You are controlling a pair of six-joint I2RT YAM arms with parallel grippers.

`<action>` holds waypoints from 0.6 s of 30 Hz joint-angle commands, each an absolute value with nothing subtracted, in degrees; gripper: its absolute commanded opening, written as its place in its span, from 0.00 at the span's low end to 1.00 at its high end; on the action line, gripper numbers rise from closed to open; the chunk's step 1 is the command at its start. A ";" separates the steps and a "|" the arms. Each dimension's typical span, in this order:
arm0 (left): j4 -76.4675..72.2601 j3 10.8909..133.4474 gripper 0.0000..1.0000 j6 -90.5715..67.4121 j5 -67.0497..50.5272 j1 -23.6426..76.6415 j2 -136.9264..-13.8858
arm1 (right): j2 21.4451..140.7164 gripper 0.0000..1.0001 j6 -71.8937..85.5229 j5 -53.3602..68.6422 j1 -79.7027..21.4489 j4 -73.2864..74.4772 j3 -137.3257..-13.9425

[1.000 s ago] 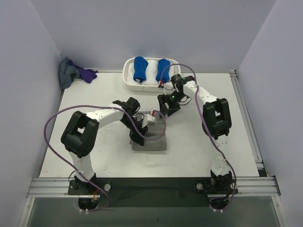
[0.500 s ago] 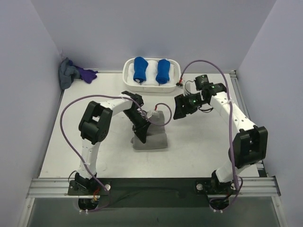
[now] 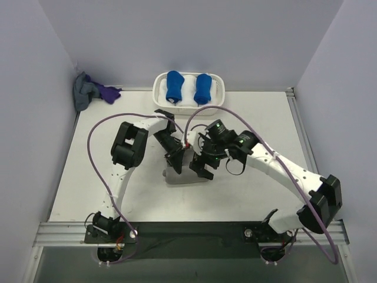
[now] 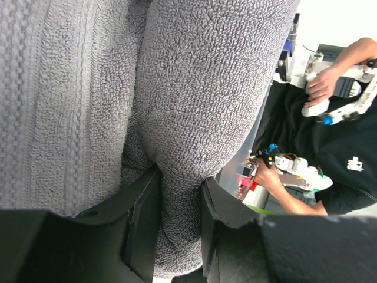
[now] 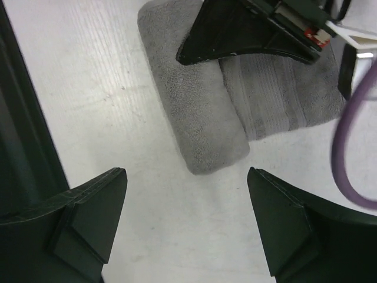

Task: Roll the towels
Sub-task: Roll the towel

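You had the white surface (image 3: 88, 177) walled at 9, 12 and 3 o'clock, with a metal rail (image 3: 194, 226) along its 6 o'clock edge. Bare room lay at 3 and 9 o'clock of the middle. The white basket (image 3: 158, 94) sat at the 12 o'clock edge, holding two blue bundles (image 3: 174, 86). The grey towel (image 3: 187, 178) lay near the middle, one side rolled, the rest flat. Grey and purple cloths (image 3: 88, 91) huddled in the 10 o'clock corner. Your left tool (image 3: 176, 163) pinched a fold of the towel between its fingers (image 4: 141, 215). Your right tool (image 3: 202, 167) hung spread wide high above the roll, holding nothing. A white mark on a dark shirt (image 4: 336, 141) was too small to read.
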State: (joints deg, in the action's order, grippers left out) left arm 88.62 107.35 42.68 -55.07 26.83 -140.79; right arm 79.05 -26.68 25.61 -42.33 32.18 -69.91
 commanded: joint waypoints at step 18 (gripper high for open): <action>76.57 102.05 0.42 46.23 -45.85 23.91 -142.57 | 96.94 0.05 -37.80 25.74 -48.61 22.32 -60.47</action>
